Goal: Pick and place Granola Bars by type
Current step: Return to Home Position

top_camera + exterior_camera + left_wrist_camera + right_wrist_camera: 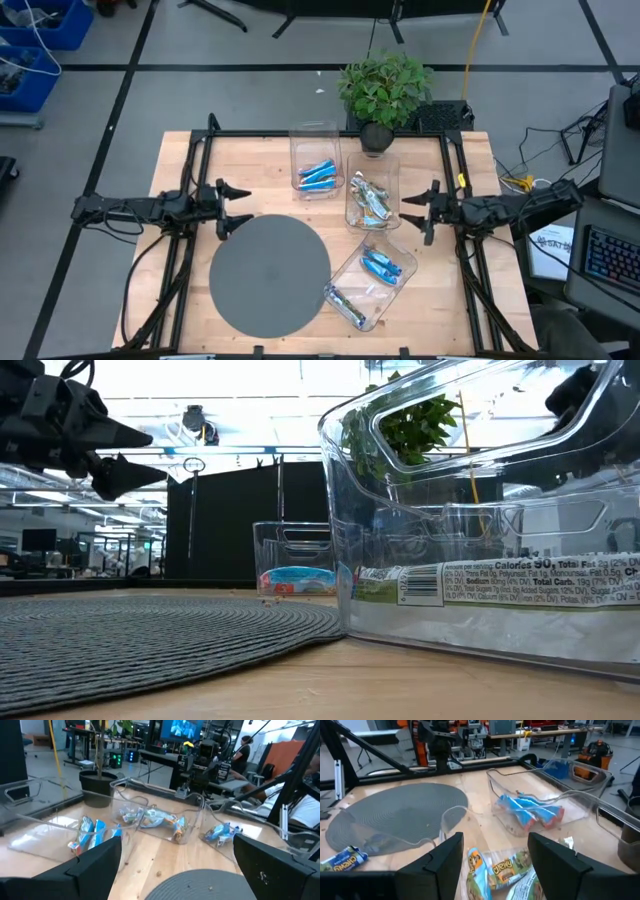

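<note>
Pale wooden planks make up the table [470, 170] that we look down on, and nearest its front edge lies the round grey mat [270, 275]. Just beside the mat's right edge we find the nearest clear bin [352, 272], set at a slant to the table's sides. The Granola Bars [370, 203] are spread over three such bins, and this first one holds silvery-white bars [345, 305] at its near end and pale blue ones at its far end. A little farther back, at the mat's far left edge, the left hand [240, 208] hangs above the table, its two fingers spread wide and gripping nothing. Across from it, the right hand [420, 212] hovers just beside the right wall of the middle bin [386, 160], and we see its fingers parted too, with nothing held. That middle bin stands straight and holds the tan bars [368, 198] in a loose heap. Close on its left and slightly farther back stands the far bin [315, 135], with the bright blue bars [317, 175] lying in it. Behind the two bins, at the table's back edge, a leafy potted plant [385, 88] rises. Beyond the table we make out workbenches, screens and a person [244, 747] in the room.
</note>
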Robot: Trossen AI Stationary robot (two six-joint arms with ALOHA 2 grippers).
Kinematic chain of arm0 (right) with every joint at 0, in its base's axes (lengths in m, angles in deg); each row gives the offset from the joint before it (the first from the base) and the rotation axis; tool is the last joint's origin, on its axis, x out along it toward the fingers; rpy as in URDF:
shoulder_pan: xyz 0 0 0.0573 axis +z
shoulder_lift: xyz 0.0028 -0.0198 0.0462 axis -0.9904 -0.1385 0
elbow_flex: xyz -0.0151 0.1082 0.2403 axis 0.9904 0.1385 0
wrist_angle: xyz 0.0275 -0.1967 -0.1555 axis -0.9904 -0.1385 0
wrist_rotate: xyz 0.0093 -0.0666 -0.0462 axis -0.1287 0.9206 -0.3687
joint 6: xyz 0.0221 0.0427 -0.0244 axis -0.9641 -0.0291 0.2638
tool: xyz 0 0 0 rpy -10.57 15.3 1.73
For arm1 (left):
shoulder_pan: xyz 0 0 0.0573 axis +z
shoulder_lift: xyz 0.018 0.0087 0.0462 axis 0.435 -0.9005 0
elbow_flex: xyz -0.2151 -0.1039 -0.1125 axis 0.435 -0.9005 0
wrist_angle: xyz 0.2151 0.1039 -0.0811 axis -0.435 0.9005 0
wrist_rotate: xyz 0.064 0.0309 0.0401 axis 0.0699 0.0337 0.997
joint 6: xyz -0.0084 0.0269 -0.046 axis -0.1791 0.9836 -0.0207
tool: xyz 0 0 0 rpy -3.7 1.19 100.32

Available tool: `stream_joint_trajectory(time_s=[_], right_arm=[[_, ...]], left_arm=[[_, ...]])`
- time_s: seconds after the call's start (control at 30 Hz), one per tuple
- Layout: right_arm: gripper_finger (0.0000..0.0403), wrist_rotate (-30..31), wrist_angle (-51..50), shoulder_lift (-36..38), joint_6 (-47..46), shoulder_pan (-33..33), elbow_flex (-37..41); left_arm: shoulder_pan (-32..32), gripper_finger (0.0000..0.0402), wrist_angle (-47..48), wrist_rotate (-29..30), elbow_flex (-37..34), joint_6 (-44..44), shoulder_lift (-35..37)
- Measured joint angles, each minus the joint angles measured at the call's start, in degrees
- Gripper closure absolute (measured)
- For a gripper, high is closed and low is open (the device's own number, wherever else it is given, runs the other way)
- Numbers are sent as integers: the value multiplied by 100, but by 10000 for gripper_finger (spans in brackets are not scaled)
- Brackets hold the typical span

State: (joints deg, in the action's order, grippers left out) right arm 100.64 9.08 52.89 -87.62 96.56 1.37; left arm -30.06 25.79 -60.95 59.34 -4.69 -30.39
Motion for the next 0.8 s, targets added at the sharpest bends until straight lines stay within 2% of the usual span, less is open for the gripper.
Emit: stream_joint_trajectory(time_s=[0.6, 0.8], right_arm=[[187, 322, 417, 890, -20, -2, 717], [189, 331, 918, 1124, 182, -20, 1024]], left_arm=[[0, 25, 218, 46, 9, -95, -7], [0, 24, -30, 53, -85, -130, -9]])
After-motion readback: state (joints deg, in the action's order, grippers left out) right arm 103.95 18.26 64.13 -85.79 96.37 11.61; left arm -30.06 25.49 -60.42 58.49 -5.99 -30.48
